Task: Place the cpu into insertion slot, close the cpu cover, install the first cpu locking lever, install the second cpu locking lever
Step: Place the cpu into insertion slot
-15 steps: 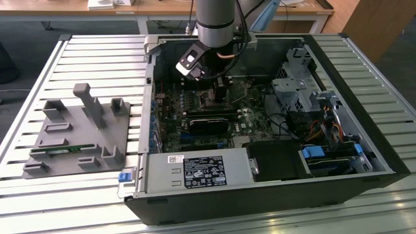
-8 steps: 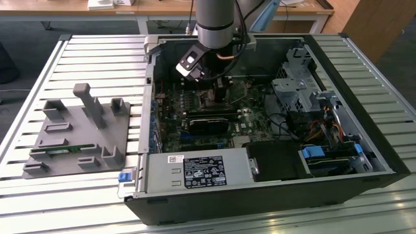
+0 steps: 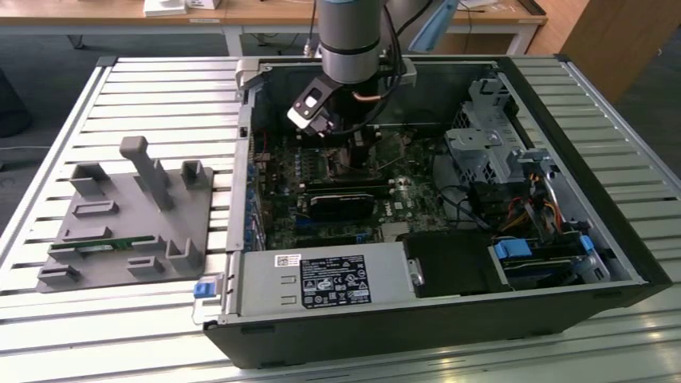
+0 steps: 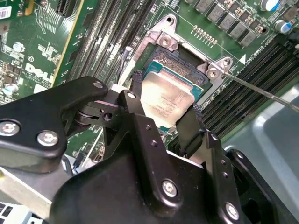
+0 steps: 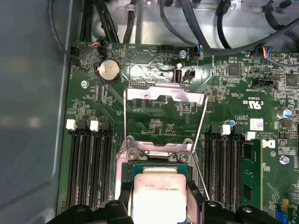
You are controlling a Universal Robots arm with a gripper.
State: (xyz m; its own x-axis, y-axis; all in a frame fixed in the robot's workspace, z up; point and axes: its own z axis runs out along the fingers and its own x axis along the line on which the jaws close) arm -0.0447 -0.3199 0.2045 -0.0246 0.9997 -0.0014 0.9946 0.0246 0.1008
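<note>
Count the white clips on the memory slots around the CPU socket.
4 clips: two on the coin battery side of the cpu cover, two on its other side. Others may be hidden.

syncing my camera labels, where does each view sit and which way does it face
exterior view: off the arm, above the open black computer case, looking down into it; the grey robot arm shows.
second wrist view: on the wrist, looking along the black gripper at the flat square silvery-beige cpu it grips at the square black insertion slot.
first wrist view: on the wrist, facing the green circuit board and the raised thin silver cpu cover; the gripper shows.
both wrist views share cpu, slot, gripper.
</note>
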